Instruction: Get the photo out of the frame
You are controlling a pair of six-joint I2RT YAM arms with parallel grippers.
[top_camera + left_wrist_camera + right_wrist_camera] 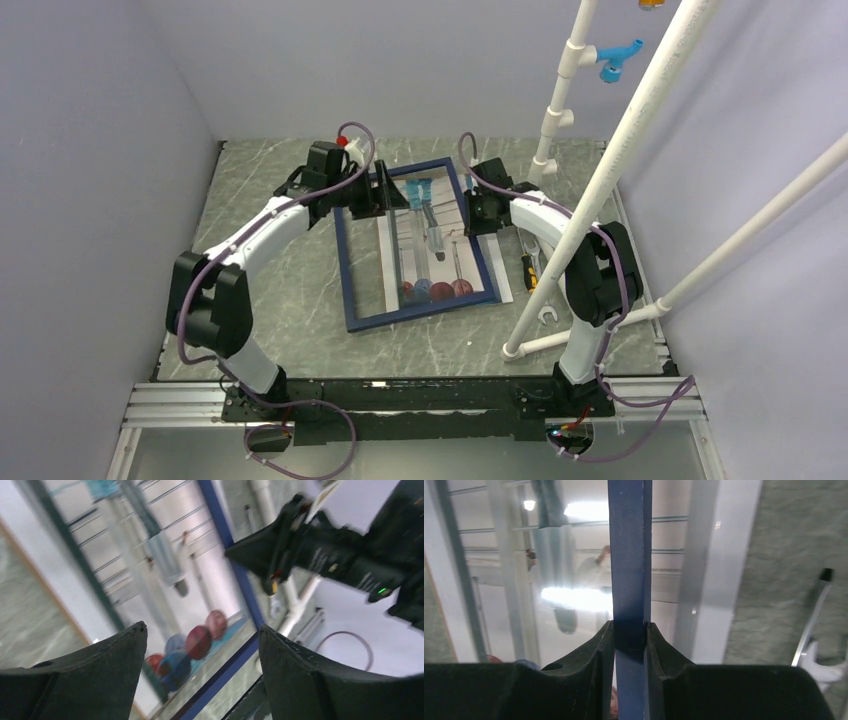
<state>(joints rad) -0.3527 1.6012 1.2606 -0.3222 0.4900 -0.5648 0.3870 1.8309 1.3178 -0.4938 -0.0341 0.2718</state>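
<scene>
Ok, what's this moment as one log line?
left end effector: open, over large white-bordered photo print | right end effector: shut on thin navy-blue rectangular picture frame | photo: already out

Marbled table [280,300]: photo [440,255], screwdriver [530,270], wrench [547,316] on it.

The frame [628,555] looks matt, faintly scuffed. The photo [574,570] is glossy, mirroring lights. The desk [280,300] resembles veined stone
</scene>
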